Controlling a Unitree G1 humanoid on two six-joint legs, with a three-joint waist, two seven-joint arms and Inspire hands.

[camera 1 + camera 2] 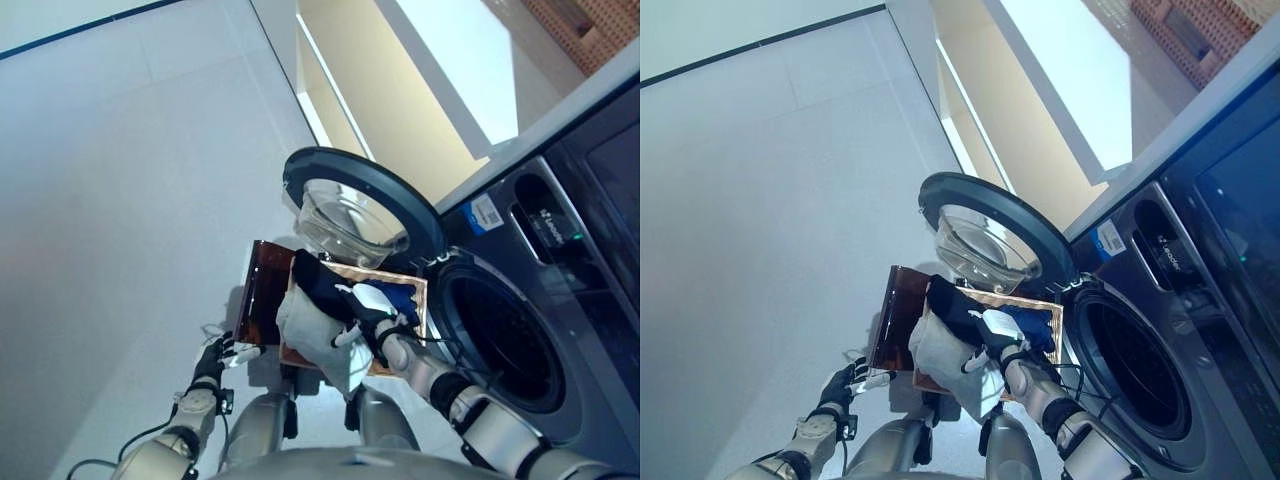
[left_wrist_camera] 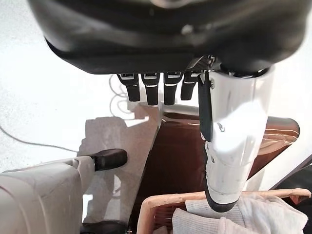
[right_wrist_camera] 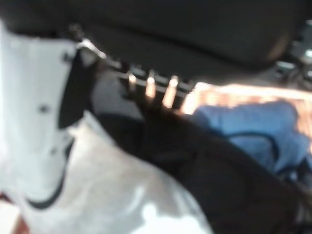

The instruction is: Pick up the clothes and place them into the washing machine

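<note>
A woven basket (image 1: 408,279) sits on a dark brown stand (image 1: 262,290) in front of the washing machine (image 1: 560,300). It holds a pale grey garment (image 1: 315,335) that hangs over its near rim, a black garment (image 1: 318,280) and a blue one (image 1: 402,297). My right hand (image 1: 368,312) is down on the pile, fingers open over the black garment (image 3: 219,180), thumb (image 3: 39,122) lying on the grey cloth (image 3: 122,195). My left hand (image 1: 213,358) hangs low beside the stand, fingers relaxed and holding nothing.
The machine's round door (image 1: 350,205) stands swung open, just beyond the basket. The dark drum opening (image 1: 500,340) is right of the basket. A cream wall unit (image 1: 400,90) stands further back. Pale floor (image 1: 120,200) stretches to the left.
</note>
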